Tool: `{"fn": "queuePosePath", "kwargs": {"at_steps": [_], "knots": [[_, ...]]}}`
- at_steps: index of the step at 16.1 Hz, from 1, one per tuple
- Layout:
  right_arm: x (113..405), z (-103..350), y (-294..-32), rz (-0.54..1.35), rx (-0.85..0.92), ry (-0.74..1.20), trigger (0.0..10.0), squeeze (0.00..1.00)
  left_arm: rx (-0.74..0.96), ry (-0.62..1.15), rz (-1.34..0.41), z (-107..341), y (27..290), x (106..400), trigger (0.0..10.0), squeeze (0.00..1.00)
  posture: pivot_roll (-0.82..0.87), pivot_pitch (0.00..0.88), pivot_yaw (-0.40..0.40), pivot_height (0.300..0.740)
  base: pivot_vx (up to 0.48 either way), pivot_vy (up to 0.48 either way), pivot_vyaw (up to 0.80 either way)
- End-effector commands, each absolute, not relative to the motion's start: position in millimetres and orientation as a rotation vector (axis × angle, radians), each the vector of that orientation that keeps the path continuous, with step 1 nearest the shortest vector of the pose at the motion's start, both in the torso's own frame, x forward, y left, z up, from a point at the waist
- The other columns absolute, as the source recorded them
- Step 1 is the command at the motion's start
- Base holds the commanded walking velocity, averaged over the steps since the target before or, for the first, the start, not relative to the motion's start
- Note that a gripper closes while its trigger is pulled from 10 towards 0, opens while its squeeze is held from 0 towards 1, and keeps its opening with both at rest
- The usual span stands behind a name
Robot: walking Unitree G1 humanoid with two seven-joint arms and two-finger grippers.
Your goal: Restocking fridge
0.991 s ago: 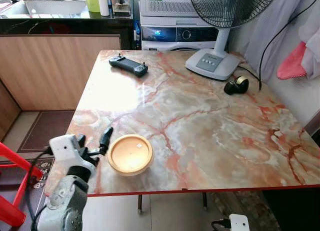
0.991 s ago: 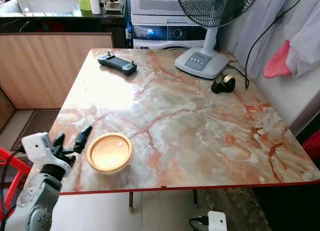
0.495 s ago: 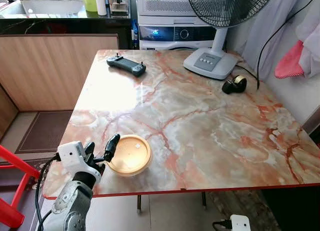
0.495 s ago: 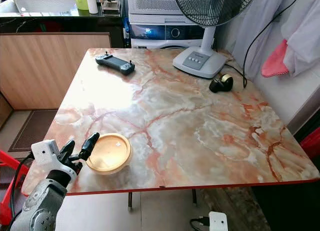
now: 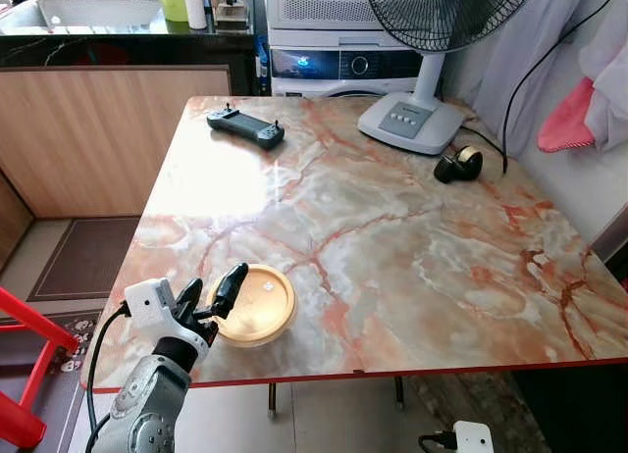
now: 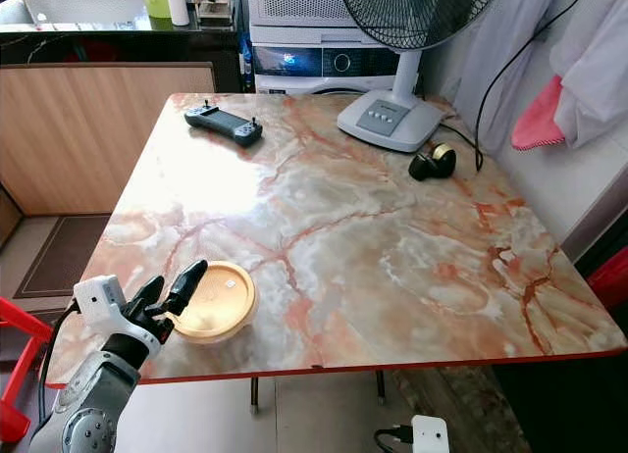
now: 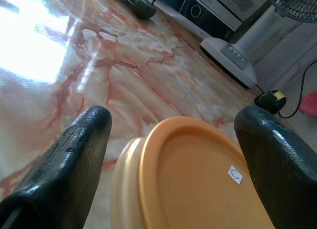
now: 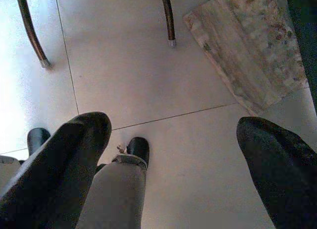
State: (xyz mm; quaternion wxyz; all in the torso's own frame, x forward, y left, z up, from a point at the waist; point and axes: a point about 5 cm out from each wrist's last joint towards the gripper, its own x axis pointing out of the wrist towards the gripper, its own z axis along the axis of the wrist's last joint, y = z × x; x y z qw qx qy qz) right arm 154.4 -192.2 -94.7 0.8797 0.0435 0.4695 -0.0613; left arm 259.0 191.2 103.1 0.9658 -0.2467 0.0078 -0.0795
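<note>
The tub [image 5: 253, 303] sits near the table's [image 5: 412, 257] front edge. The left end effector [image 5: 211, 298] reaches it, fingers spread wide astride its rim. The right end effector [image 8: 173, 159] hangs wide open above the floor [image 8: 148, 80]. Beyond the tub stands a fan [image 5: 422, 80].

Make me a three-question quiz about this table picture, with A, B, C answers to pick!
1. Where is the round container?
A. Near the table's front edge
B. Beside the fan
C. On the floor

2. What colour is its lid?
A. Blue
B. Orange-yellow
C. Green

3. How is the left claw?
A. Shut tight beside the fan
B. Holding the black controller
C. Open, one finger on each side of the container

Answers:
1 A: it sits on the marble table close to the red front edge, far from the fan.
2 B: the lid looks orange-yellow in each view.
3 C: the left wrist view shows the fingers spread either side of the lid.
</note>
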Motion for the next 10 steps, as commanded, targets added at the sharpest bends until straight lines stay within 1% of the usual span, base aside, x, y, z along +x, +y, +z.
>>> {"fn": "queuePosePath", "kwargs": {"at_steps": [1, 10], "knots": [[155.0, -94.0, -195.9, -0.13, 0.078, 0.979, 10.0, 0.0, -0.526, 0.044, -0.176, 97.5, 188.2, 258.1, 10.0, 0.0, 0.1, 0.035, -0.068, 0.74, 0.0, 0.0, 0.0], [157.1, -92.9, -198.0, -0.118, 0.066, 0.978, 10.0, 0.0, -0.564, 0.059, -0.159, 87.6, 190.9, 251.4, 10.0, 0.0, 0.11, 0.021, -0.084, 0.74, 0.0, 0.0, 0.0]]}}
